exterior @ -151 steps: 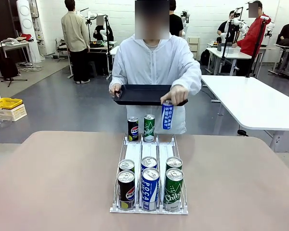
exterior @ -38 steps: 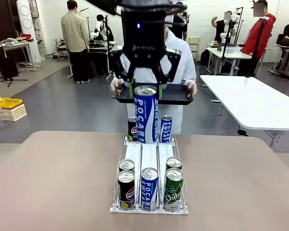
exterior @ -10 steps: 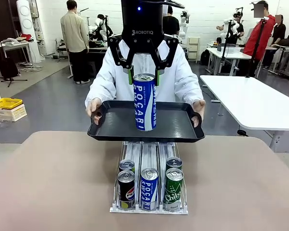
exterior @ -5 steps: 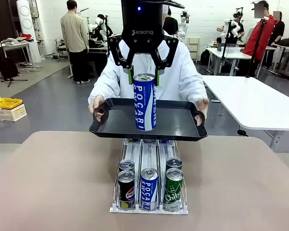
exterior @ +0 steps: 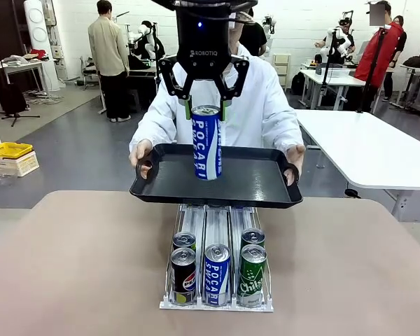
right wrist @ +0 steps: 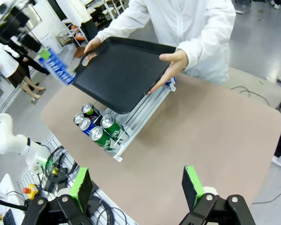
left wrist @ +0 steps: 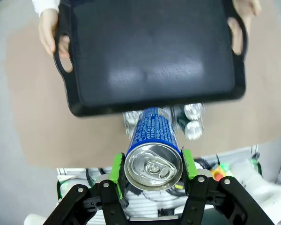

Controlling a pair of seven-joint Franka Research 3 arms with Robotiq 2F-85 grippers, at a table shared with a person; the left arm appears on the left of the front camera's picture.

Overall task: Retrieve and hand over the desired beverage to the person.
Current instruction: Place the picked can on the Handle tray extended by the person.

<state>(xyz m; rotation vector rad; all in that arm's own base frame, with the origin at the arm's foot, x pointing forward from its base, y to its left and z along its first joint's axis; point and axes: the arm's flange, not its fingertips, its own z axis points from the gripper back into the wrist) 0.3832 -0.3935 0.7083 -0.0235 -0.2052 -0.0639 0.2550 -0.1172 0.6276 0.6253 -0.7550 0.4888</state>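
My left gripper (exterior: 206, 112) is shut on a blue Pocari Sweat can (exterior: 206, 143), with its green pads (left wrist: 116, 166) on both sides of the can's top (left wrist: 153, 161). The can hangs upright over the robot-side part of a flat black tray (exterior: 255, 180). I cannot tell whether it touches the tray. The person (exterior: 266, 105) in a white hooded coat holds the tray (left wrist: 150, 56) by both handles over the table's far edge. My right gripper (right wrist: 137, 190) is open and empty, high above the table, and sees the person (right wrist: 187, 23), the tray (right wrist: 124, 70) and the can (right wrist: 56, 67).
A white can rack (exterior: 217, 297) stands mid-table with Pepsi, Pocari and green Chilsung cans at its front; it also shows under the tray as the rack (right wrist: 131, 126). Bare tan table (exterior: 77, 266) lies on both sides. A white table (exterior: 371, 147) stands at the right.
The left gripper has carried the can a little farther toward the person and over the tray. The person has held the tray steady.
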